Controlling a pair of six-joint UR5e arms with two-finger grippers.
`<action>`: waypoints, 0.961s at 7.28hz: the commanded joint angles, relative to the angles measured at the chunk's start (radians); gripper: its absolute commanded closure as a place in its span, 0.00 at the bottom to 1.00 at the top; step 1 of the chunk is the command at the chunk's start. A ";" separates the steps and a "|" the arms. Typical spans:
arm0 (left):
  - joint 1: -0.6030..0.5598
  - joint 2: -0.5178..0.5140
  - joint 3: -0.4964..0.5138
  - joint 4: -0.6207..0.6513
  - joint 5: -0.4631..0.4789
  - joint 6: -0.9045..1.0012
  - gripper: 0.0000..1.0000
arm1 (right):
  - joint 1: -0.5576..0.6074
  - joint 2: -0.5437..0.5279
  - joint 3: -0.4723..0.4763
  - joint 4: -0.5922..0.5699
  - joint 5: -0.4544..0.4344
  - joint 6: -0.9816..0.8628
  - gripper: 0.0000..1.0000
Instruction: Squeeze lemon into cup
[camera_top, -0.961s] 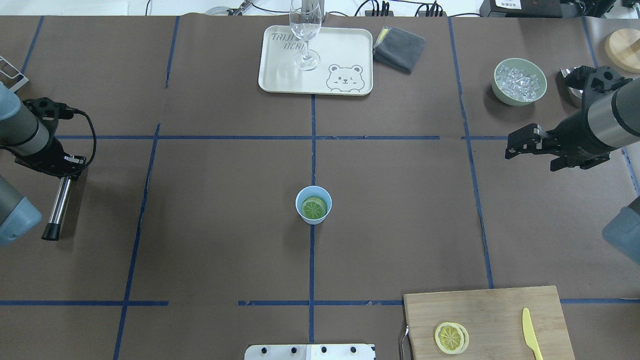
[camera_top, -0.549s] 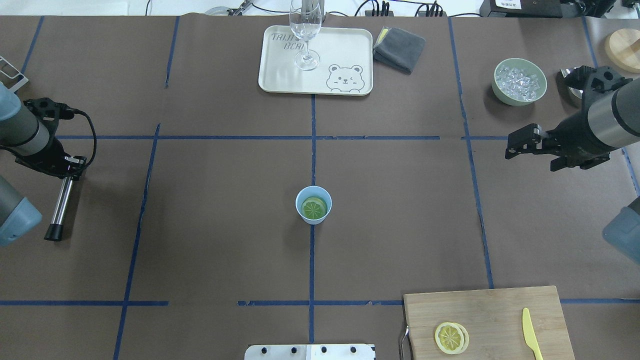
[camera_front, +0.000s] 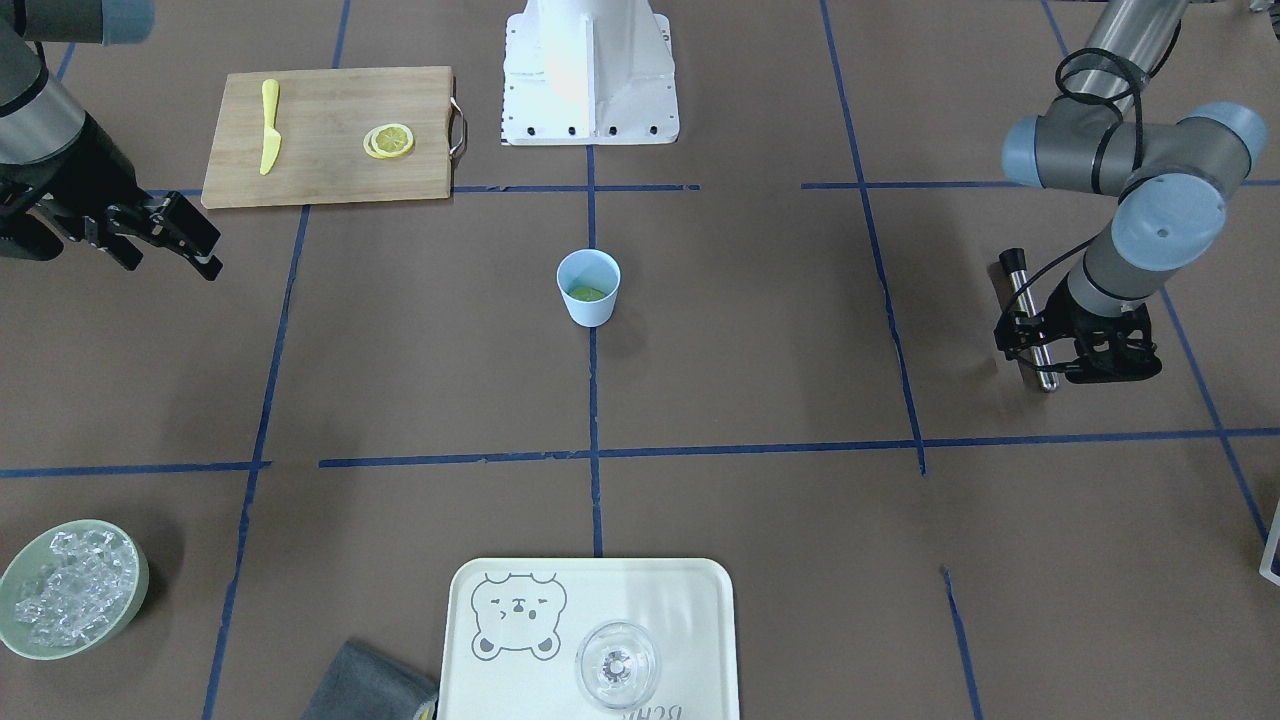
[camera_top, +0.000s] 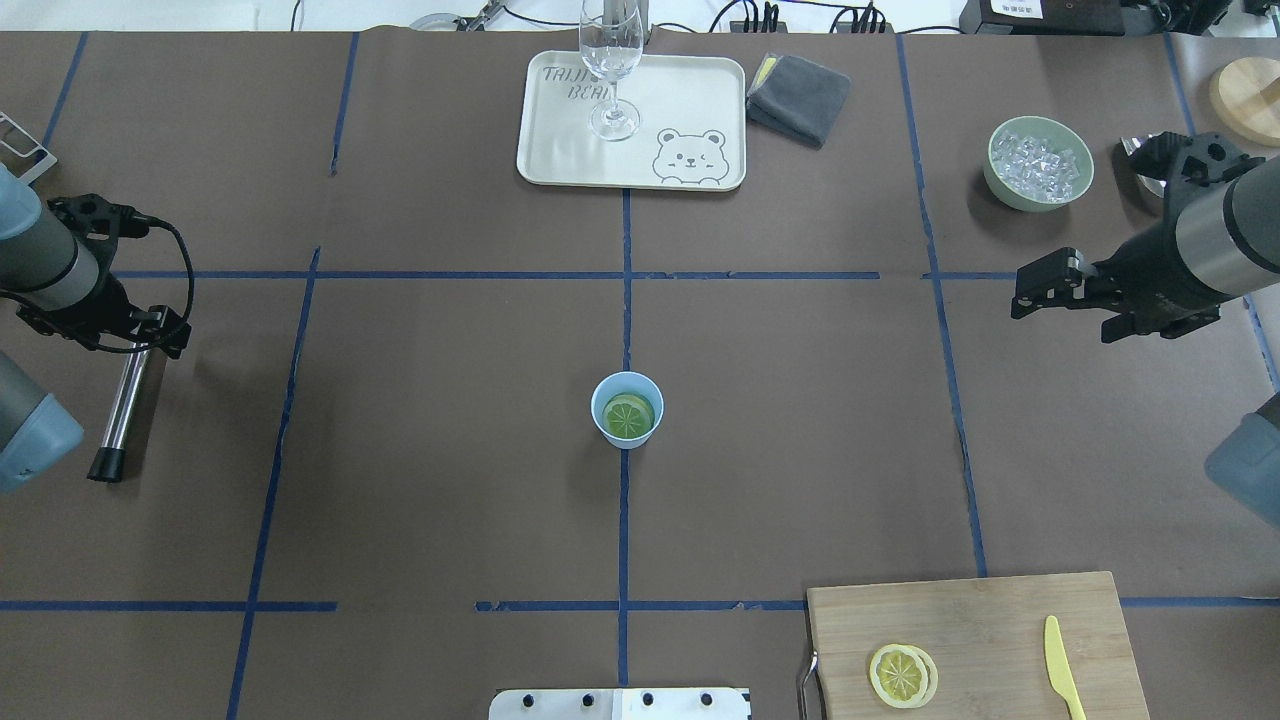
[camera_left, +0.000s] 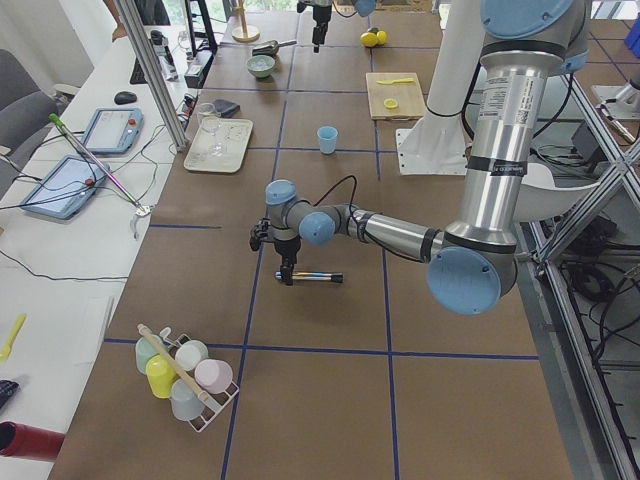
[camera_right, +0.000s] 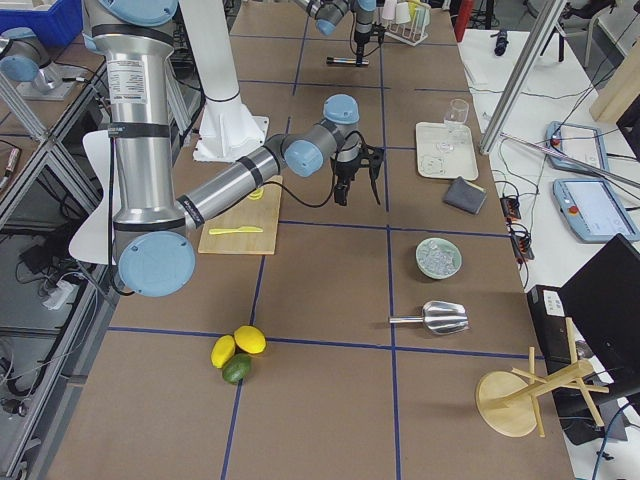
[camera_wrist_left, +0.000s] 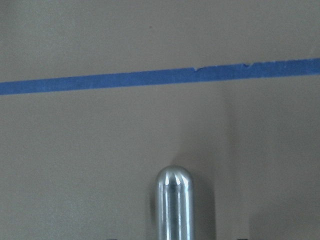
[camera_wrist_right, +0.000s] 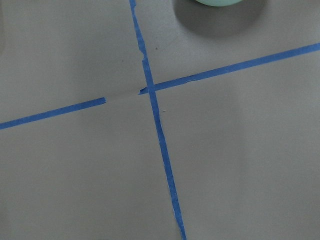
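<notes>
Two-arm workstation, viewed from overhead and from the front. The left gripper (camera_front: 1038, 350) points down at the table (camera_top: 450, 400) with its jaws opening about a metal rod (camera_top: 122, 405). It releases the rod near the rounded silver end, which shows at the bottom of the left wrist view. The rod's black-tipped end extends from the gripper toward the robot's base. The rod lies level; whether it touches the table surface cannot be told.

The right gripper (camera_top: 1022, 290) hovers above the table with its fingers spread apart and nothing between them. The right wrist view shows only crossed blue tape lines and the edge of a pale bowl.

The cup (camera_front: 588, 308) stands upright between the two grippers, well apart from each. The lemon (camera_top: 629, 416) lies flat inside the cup, cut face up, and looks greenish against the blue wall.

A bowl of ice (camera_top: 992, 165) stands near the right gripper, on its side away from the robot. A cutting board (camera_top: 1000, 620) lies on the gripper's robot-ward side and carries lemon slices (camera_top: 902, 675) and a yellow knife (camera_top: 1062, 665), set apart from each other.
</notes>
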 joint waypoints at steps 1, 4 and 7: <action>-0.064 0.011 -0.094 0.006 -0.058 0.047 0.00 | 0.026 -0.012 0.001 0.000 0.006 -0.022 0.00; -0.300 0.077 -0.185 0.077 -0.162 0.366 0.00 | 0.256 -0.072 -0.114 -0.013 0.185 -0.401 0.00; -0.605 0.215 -0.175 0.079 -0.316 0.654 0.00 | 0.500 -0.092 -0.301 -0.040 0.227 -0.885 0.00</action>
